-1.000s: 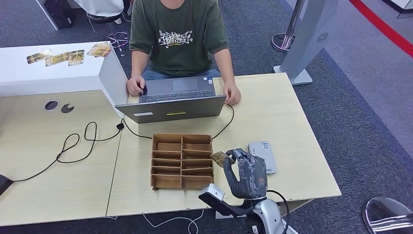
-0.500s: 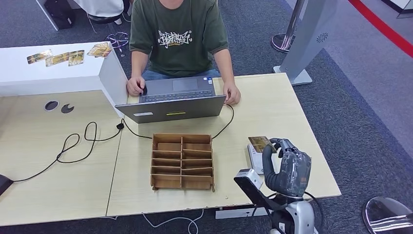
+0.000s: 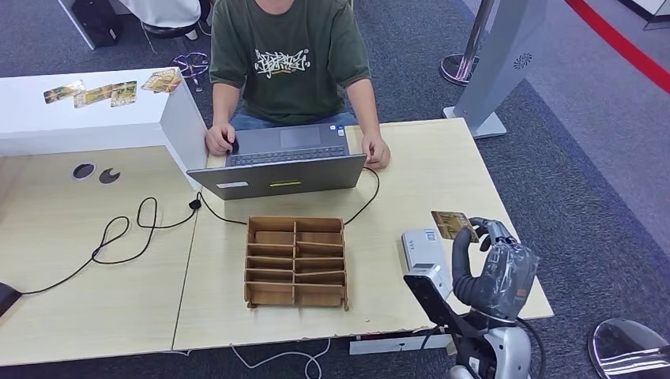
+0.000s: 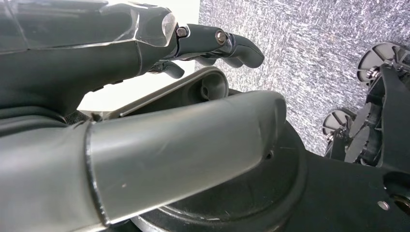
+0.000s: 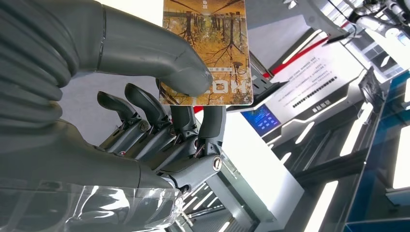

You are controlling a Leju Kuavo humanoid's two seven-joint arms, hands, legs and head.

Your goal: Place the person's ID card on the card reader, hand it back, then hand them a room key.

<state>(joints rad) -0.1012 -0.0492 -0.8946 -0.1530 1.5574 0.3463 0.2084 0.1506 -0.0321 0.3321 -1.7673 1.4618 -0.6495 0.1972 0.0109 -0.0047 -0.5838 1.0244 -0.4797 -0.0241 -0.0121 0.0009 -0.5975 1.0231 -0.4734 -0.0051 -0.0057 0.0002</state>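
At the near edge of the table (image 3: 442, 170), the right hand (image 3: 496, 267) is raised, and a card (image 3: 453, 225) is pinched between its thumb and fingers (image 5: 212, 121). In the right wrist view the card (image 5: 207, 50) is seen printed with a golden woodland scene, the thumb pressed on its lower face and the other fingers curled behind it. The card is held in the air above the table, just beside the white card reader (image 3: 423, 251), which lies flat near the right edge.

The left hand (image 4: 145, 96) is seen in its wrist view, hanging above grey carpet with nothing held; its fingers are loosely curled and set apart from the thumb.

Left of the reader, a wooden tray (image 3: 295, 262) of small compartments is set on the table. A black cable (image 3: 126, 233) is looped across the left half of the table.

Beyond the tray, an open laptop (image 3: 281, 164) is faced by a seated person in a green shirt (image 3: 289, 59), both hands rested at the keyboard. More cards (image 3: 101, 92) are laid out on a white counter (image 3: 79, 118) at far left.
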